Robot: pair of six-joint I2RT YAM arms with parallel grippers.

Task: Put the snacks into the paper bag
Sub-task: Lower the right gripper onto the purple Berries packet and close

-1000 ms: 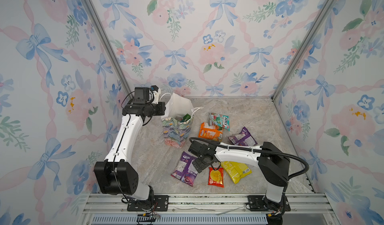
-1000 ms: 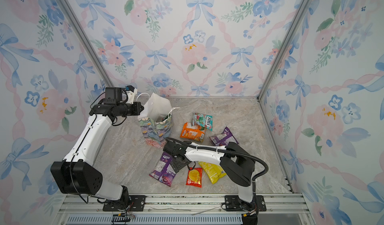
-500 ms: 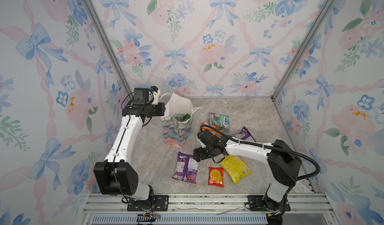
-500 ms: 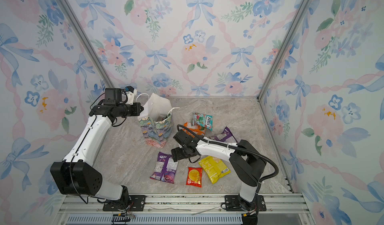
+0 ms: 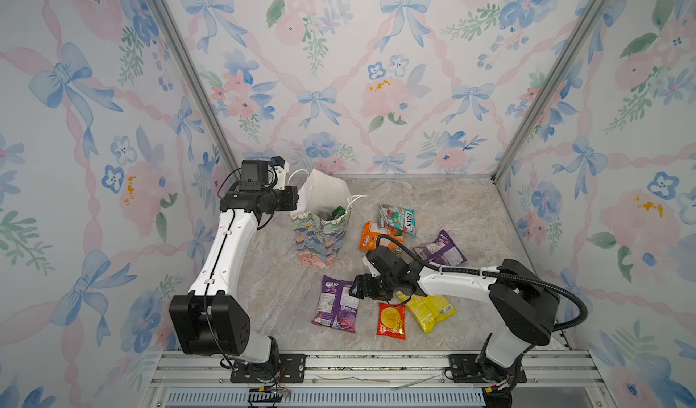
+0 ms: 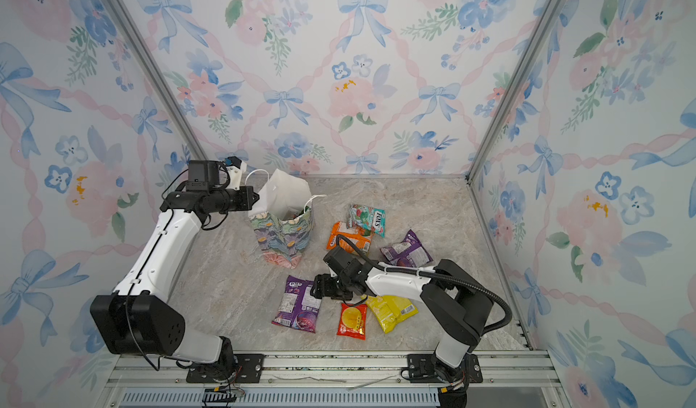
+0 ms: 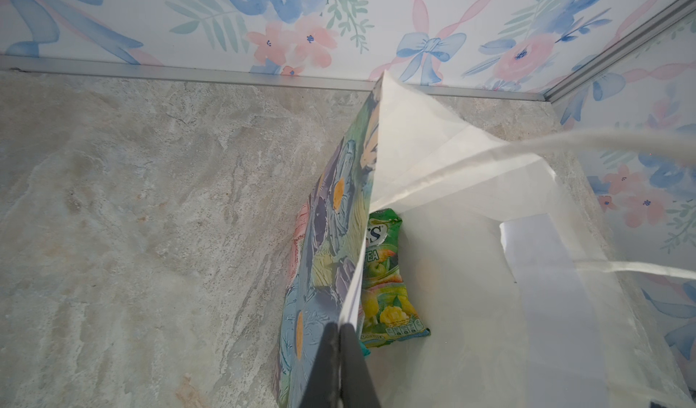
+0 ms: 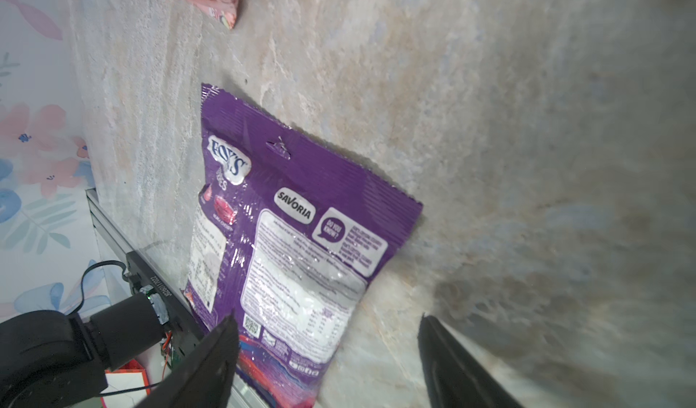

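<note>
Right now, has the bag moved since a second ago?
No. In both top views the bag keeps the same gap to the back rail, its rim pinched by the shut left gripper.

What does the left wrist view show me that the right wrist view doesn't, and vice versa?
Left wrist only: the bag, white inside, with a green packet in it, and the left hand shut on its rim. Right wrist only: a purple packet lying flat, with the right hand open at one end of it. Both: the marble table and floral wall, plus probably the bag, since a pink corner shows in the right wrist view.
</note>
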